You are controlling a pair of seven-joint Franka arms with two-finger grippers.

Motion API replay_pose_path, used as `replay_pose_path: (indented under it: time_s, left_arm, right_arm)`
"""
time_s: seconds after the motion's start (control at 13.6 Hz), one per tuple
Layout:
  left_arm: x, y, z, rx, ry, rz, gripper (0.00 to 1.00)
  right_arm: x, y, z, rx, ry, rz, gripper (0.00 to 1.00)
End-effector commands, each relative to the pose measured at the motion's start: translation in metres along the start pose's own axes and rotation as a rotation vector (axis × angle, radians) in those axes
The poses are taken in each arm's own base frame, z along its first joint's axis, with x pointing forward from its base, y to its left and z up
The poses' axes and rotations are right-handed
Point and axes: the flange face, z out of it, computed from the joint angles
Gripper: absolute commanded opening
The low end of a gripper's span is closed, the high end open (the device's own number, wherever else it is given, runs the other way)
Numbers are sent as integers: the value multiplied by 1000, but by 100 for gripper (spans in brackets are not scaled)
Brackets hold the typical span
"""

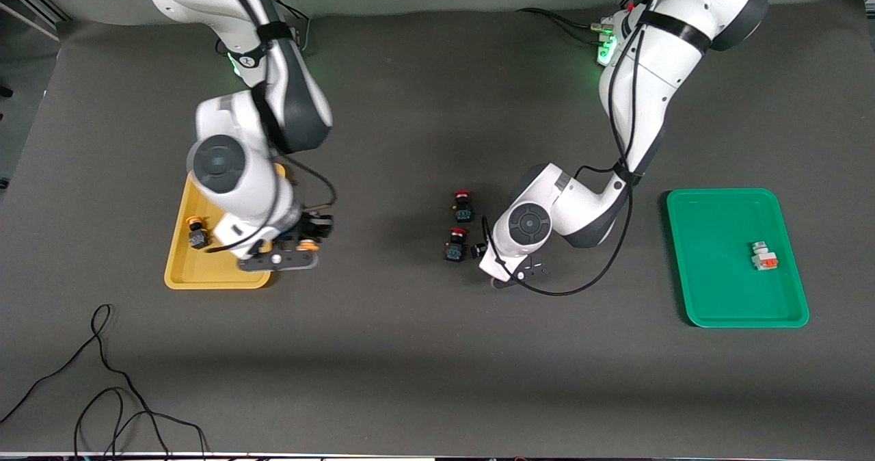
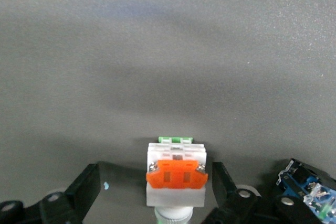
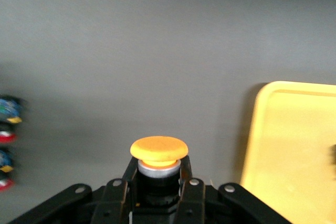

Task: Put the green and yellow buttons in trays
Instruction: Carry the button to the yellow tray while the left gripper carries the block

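Two red-capped, black-bodied push buttons are sitting mid-table, one just farther from the front camera than the other. Loose black cables are trailing over the grey table mat near its front edge, toward the right arm's end.
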Motion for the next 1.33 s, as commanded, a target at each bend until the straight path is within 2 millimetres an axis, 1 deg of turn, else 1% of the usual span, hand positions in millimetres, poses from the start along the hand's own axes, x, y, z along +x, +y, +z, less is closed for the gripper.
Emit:
replay_pose_path:
  time_s: [0.0, 0.07, 0.15, 0.22, 0.3, 0.37, 0.44, 0.52, 0.59, 0.66, 0.74, 0.81, 0.96, 1.11, 1.18, 1.25]
  left_arm:
    - [1, 4, -2, 9, 29, -19, 0]
    - [1, 4, -2, 9, 30, -49, 0]
    - [0, 5, -3, 8, 32, -61, 0]
    - [0, 5, -7, 8, 34, -62, 0]
    - [0, 4, -10, 13, 33, -64, 0]
    - [1, 4, -16, 13, 37, -66, 0]
    - [1, 5, -27, 7, 48, -66, 0]
    - [1, 5, -37, 1, 57, -68, 0]
    - [2, 3, -51, 11, 57, -71, 0]
    - [0, 0, -66, 37, 49, -63, 0]
    - [-1, -6, -86, 65, 44, -60, 0]
    - [0, -17, -110, 94, 36, -68, 0]
    - [4, -47, -156, 144, -3, -2, 0]
    - [13, -83, -205, 161, -43, 42, 0]
    - [21, -104, -228, 167, -55, 57, 0]
    - [27, -123, -248, 169, -73, 84, 0]
  right_arm:
    - [-32, 80, 4, 56, -40, -92, 22]
    - [-38, 106, 9, 45, -44, -109, 21]
    - [-44, 124, 15, 32, -38, -133, 21]
    - [-50, 143, 30, 30, -27, -143, 21]
    - [-57, 161, 49, 23, -7, -156, 21]
    - [-65, 173, 73, 9, 20, -159, 21]
    - [-72, 182, 93, -6, 45, -151, 20]
    - [-78, 188, 113, -23, 59, -127, 20]
    - [-79, 189, 127, -35, 59, -114, 20]
    - [-79, 188, 140, -35, 49, -115, 19]
    - [-79, 192, 154, -30, 50, -123, 18]
    - [-78, 195, 168, -11, 59, -131, 18]
    - [-80, 196, 185, 20, 64, -148, 18]
    - [-80, 197, 190, 14, 57, -147, 19]
    - [-80, 197, 190, 14, 57, -148, 21]
    - [-79, 197, 190, 15, 57, -147, 37]
